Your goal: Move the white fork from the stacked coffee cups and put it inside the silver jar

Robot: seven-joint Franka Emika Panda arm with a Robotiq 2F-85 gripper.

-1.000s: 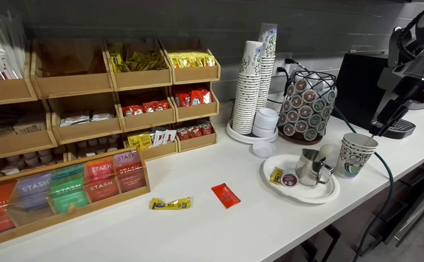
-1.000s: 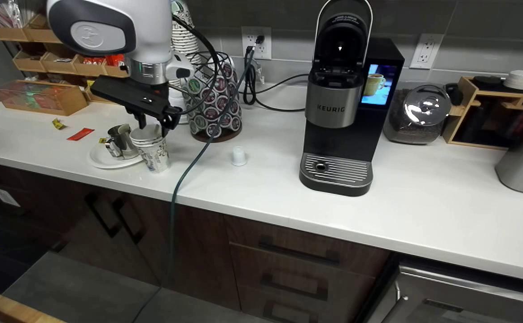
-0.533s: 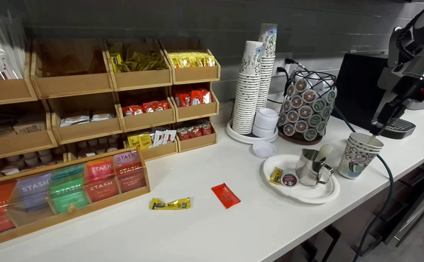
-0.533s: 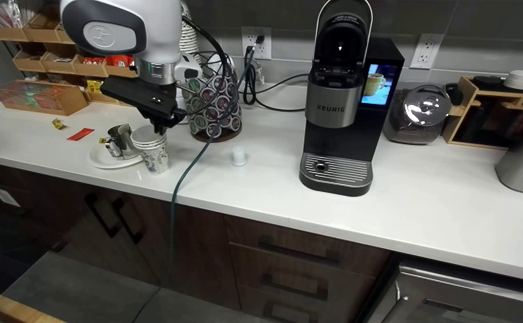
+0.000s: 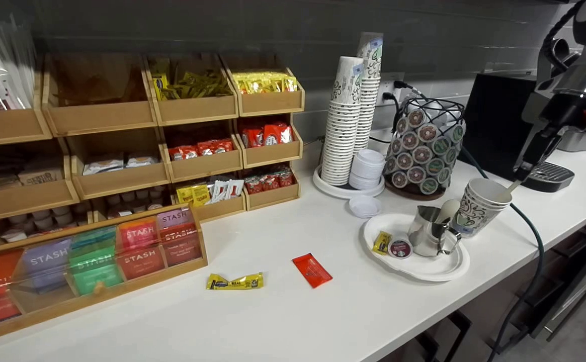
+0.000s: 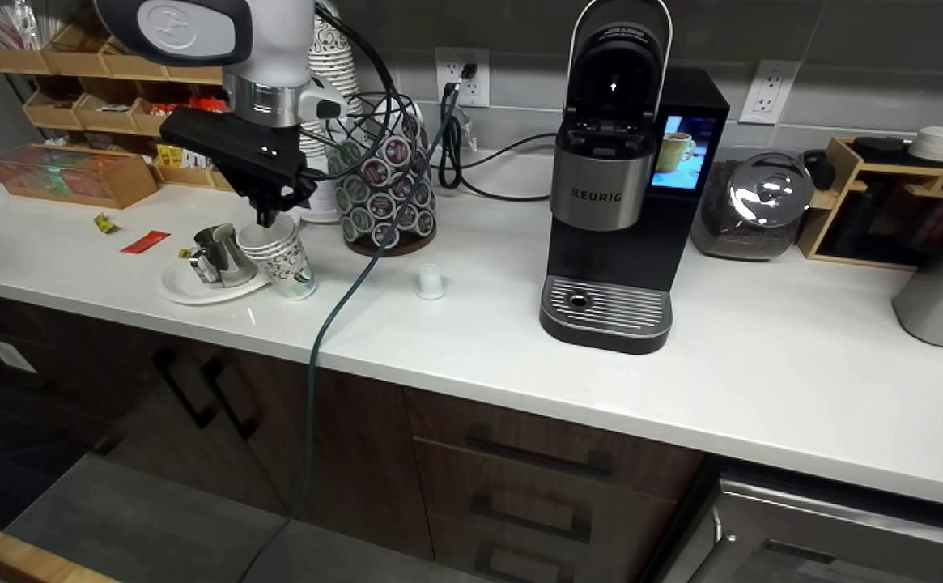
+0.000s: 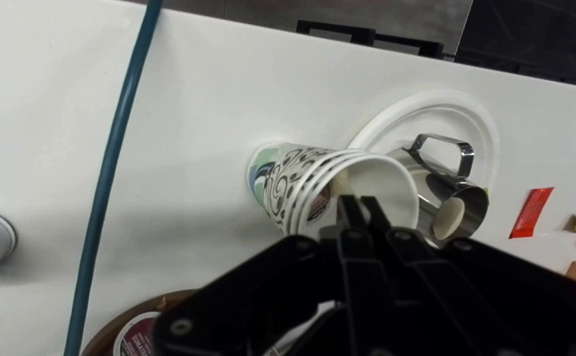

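The stacked coffee cups point(image 5: 480, 208), white with a dark swirl print, lean to one side on the counter in both exterior views. My gripper point(image 5: 522, 174) is just above their rim, its fingers nearly together on the white fork point(image 5: 510, 189). In the wrist view the fork point(image 7: 341, 183) runs from the fingertips down into the top cup, so its lower end is hidden. Right beside the cups is the silver jar point(image 5: 425, 234), upright on a white plate point(image 5: 448, 274); whether cups and jar touch I cannot tell. A pale rounded utensil point(image 7: 449, 217) sticks out of the jar.
A wire carousel of coffee pods point(image 5: 426, 151) and tall cup stacks point(image 5: 340, 141) stand behind the plate. A green cable point(image 6: 358, 283) crosses the counter near the cups. A small white cup point(image 6: 431, 282) and a coffee machine point(image 6: 601, 194) are farther along.
The jaws have closed on the fork, and the gripper has risen slightly. The cups have shifted toward the jar and plate and now tilt more.
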